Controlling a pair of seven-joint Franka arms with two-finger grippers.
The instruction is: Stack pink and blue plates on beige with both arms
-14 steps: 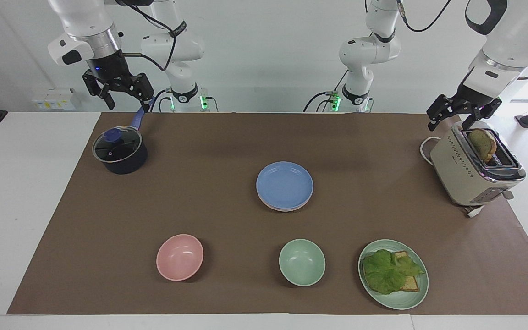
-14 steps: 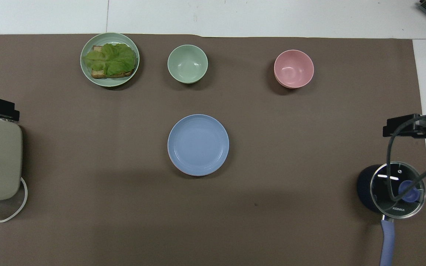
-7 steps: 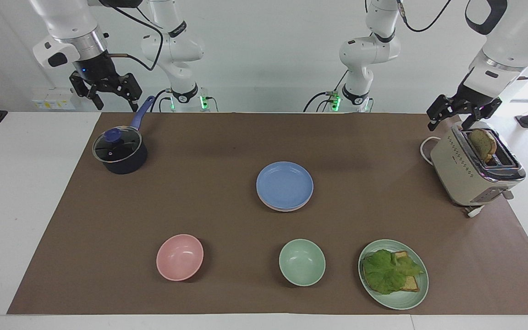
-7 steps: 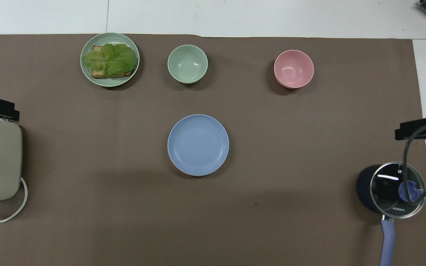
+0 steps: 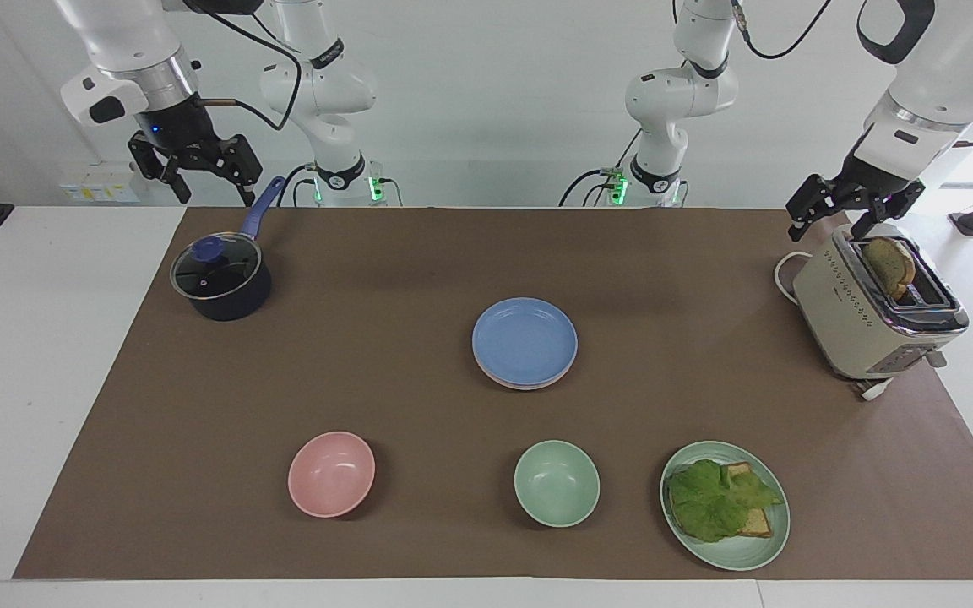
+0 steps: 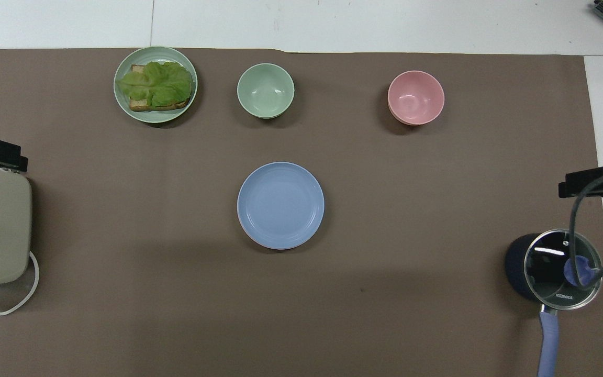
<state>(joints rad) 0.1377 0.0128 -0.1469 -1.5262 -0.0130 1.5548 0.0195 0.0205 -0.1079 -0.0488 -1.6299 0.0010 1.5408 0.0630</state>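
Plates stacked mid-desk, both tools up and empty

Right tool (image 5: 198, 173) hangs spread open over the pot (image 5: 221, 280), whose lid reads KONKA; blue plate (image 5: 524, 340) tops the stack, a pink plate (image 5: 510, 382) edge peeking under, beige one hidden; left tool (image 5: 845, 207) hangs open, empty, over the toaster (image 5: 862, 317).
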